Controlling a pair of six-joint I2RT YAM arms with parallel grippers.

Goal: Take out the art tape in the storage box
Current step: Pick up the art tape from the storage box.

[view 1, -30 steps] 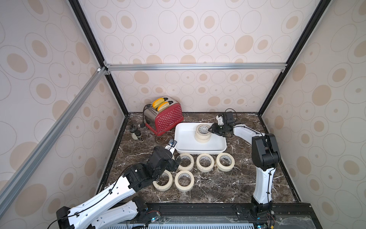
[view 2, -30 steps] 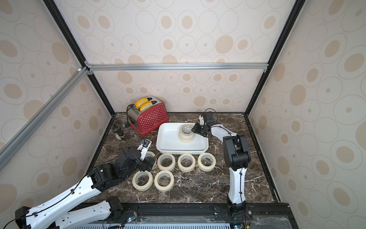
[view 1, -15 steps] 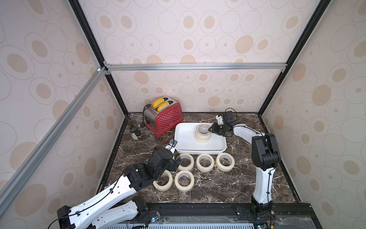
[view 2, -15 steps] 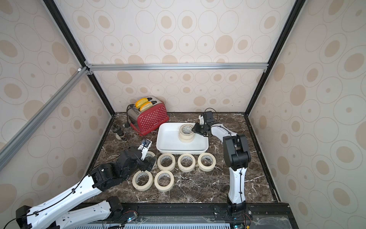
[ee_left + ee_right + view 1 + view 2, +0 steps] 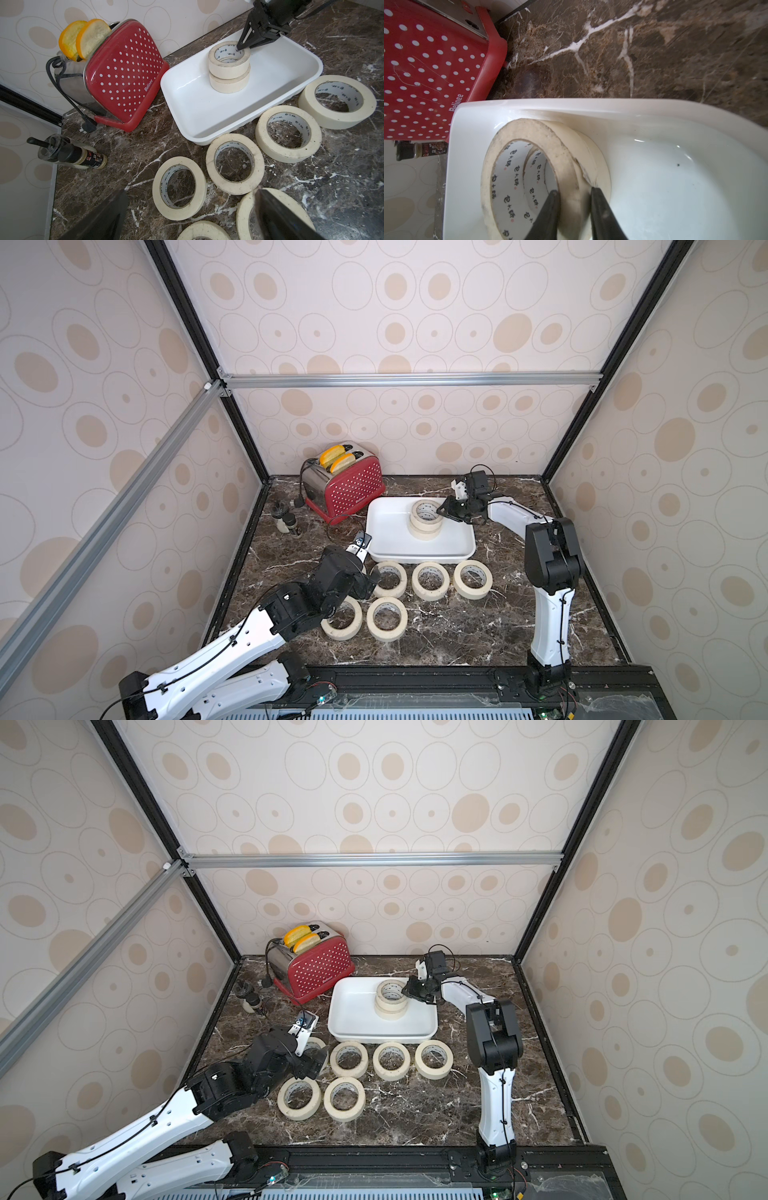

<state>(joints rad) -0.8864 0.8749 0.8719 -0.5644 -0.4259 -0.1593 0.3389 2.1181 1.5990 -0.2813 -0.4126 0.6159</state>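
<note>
The right gripper (image 5: pixel 574 191) is shut tight on the upper tape roll (image 5: pixel 527 133) of a two-roll stack inside the white storage box (image 5: pixel 675 170). One black finger (image 5: pixel 548 212) sits inside the ring against the printed white core. The other presses the cream outer face, so the roll's wall is pinched between them. The lower tape roll (image 5: pixel 228 84) lies flat on the box floor directly beneath the gripped one, its edge showing slightly offset. In both top views this stack sits in the part of the box nearest the right gripper (image 5: pixel 446 512), close to the far rim. The red polka-dot toaster (image 5: pixel 349 493) stands beyond the box's opposite end.

The left gripper (image 5: pixel 191 192) hangs well above the table with its jaws spread wide, holding nothing. Six more tape rolls lie flat on the dark marble surface (image 5: pixel 457 626), outside the box. Four form a row along the box's near wall, running away from the left gripper toward the right arm; the first of them (image 5: pixel 178 187) shows between the open fingers. Two others lie on the robot's side of that row, one of them (image 5: pixel 245 209) partly covered by a finger. A small seasoning bottle (image 5: pixel 83 159) rests off to the left gripper's toaster side, near the wall.
</note>
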